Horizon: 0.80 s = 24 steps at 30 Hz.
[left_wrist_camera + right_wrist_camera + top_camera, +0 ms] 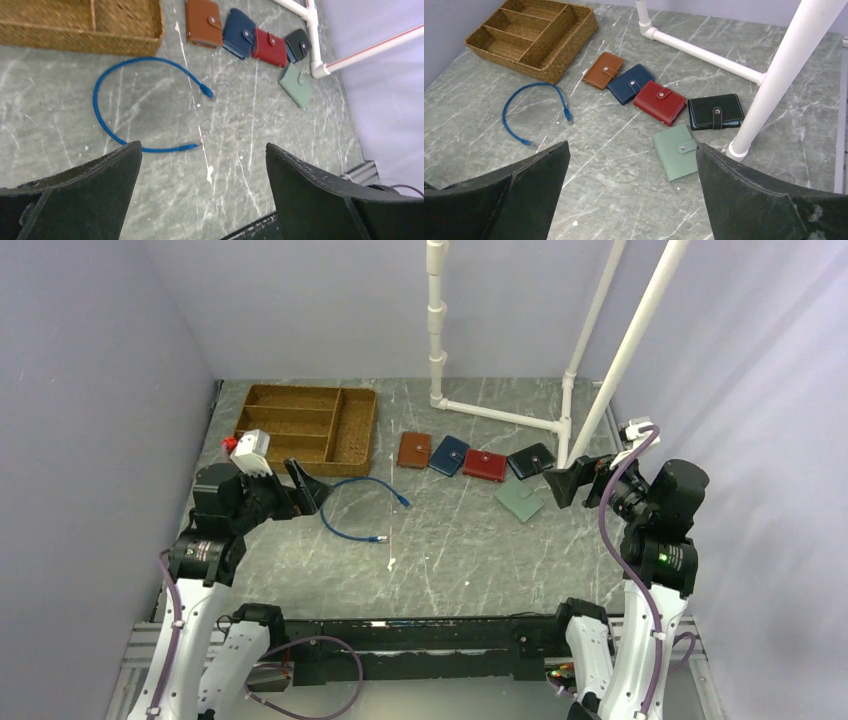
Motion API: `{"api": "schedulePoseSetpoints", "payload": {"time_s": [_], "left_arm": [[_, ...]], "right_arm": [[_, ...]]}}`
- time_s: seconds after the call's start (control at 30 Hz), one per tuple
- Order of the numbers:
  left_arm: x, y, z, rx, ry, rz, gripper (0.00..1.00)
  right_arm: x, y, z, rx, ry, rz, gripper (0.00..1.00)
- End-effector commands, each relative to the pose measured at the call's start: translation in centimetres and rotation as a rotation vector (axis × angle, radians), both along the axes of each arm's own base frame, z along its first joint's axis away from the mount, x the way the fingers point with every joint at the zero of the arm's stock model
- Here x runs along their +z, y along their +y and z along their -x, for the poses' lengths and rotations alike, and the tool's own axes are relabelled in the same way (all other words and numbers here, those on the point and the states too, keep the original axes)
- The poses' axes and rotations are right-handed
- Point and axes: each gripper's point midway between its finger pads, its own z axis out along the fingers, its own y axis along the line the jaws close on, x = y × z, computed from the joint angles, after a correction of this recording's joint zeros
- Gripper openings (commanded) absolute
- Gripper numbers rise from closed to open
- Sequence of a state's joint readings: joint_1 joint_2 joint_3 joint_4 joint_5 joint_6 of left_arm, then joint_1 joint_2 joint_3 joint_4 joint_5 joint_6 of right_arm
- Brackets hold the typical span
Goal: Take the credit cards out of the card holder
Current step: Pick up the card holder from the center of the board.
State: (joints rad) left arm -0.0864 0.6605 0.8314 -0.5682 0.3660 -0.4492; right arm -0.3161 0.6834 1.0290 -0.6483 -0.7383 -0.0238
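Observation:
The navy blue card holder [449, 454] lies shut and snapped in a row of wallets at the back of the table, between a tan-brown wallet [414, 450] and a red wallet [485, 465]. It also shows in the left wrist view [239, 33] and the right wrist view [630, 83]. No credit cards show; the holder is closed. My left gripper [318, 488] is open and empty, held above the table at the left. My right gripper [560, 483] is open and empty at the right, near the wallets.
A black wallet [531, 460] and a pale green wallet [519, 502] lie right of the row. A blue cable [355, 508] loops mid-left. A wicker tray [308, 425] stands at the back left. White pipes [500, 415] rise at the back right.

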Motion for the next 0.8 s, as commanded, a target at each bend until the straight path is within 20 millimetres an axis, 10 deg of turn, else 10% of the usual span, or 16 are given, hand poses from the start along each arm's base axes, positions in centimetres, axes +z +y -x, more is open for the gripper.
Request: {"api": "schedulePoseSetpoints", "payload": {"time_s": [0.0,0.4,0.77], "left_arm": [[1.3,-1.4,1.5,-0.058,0.038,0.080,0.99],[-0.3,-3.5,2.1,-0.176,0.108,0.156,0.99],[2.1,-5.9,-1.7,-0.345,0.084,0.194,0.99]], "right_arm": [[0.2,-0.3,0.2,-0.028,-0.001,-0.012,1.00],[-1.6,1.4,1.4,0.109,-0.020,0.037,1.00],[-4.3,6.3,5.4,0.673,-0.187,0.164,1.00]]}}
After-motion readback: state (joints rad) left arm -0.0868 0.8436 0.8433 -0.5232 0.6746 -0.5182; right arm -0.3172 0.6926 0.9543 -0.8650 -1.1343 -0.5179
